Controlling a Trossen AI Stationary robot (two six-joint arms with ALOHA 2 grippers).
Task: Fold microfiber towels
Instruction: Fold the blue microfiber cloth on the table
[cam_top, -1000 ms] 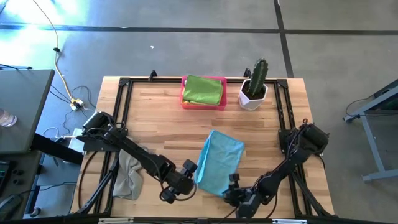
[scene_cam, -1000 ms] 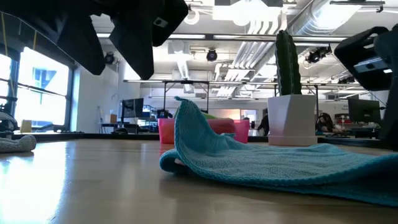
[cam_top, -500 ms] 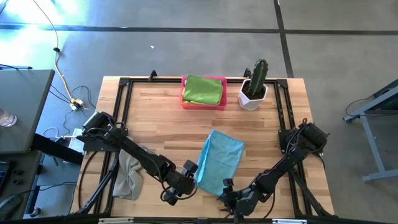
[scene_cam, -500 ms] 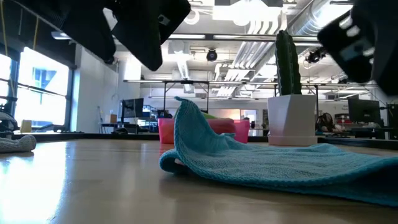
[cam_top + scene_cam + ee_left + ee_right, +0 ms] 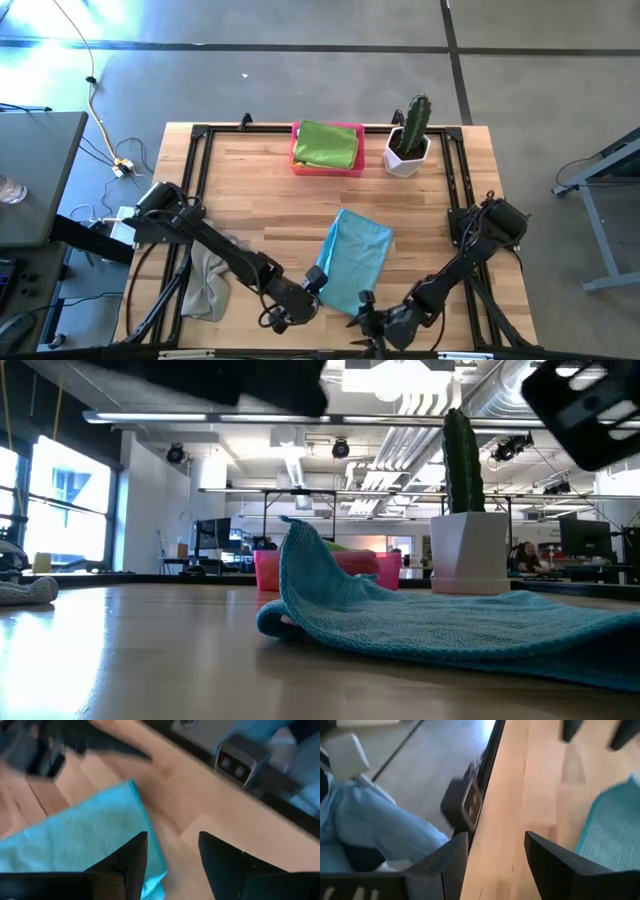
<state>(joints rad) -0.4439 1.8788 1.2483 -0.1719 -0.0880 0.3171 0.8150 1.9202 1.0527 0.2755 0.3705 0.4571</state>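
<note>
- Light blue towel [image 5: 352,260] lies partly folded near the front of the wooden surface [image 5: 260,190], one edge raised in a hump
- Left gripper [image 5: 312,297] at the towel's front left corner, jaws open, empty
- Right gripper [image 5: 360,318] at the front edge, jaws open, apparently clear of the cloth
- Green towel [image 5: 326,144] in pink tray [image 5: 296,150]; grey towel [image 5: 207,283] crumpled at left
</note>
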